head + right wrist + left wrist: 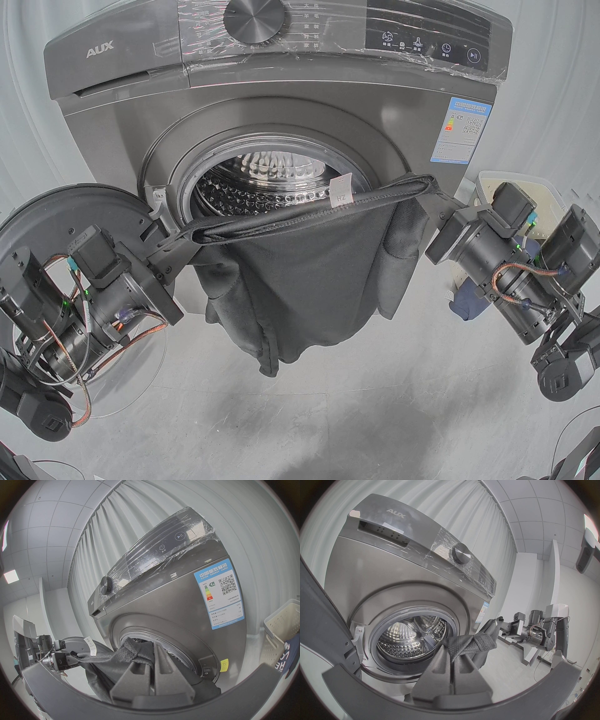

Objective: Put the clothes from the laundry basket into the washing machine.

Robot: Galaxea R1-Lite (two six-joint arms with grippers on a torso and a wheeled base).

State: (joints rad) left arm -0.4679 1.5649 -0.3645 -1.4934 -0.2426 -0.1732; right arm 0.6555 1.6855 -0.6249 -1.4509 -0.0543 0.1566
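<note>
Grey curtains (440, 508) are backing a dark garment (300, 281) being held at the washing machine (112, 131).
By the left gripper (187, 240) and right gripper (439, 195), both clamped, its waistband (281, 215) is being pinched at each end, so it is being stretched across the machine's open mouth, probably for feeding inside.

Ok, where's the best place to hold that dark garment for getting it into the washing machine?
Take the dark garment by its thick top band, one end from each side, where the left gripper and right gripper clamp it: the band spans the drum opening and the rest hangs free.
</note>
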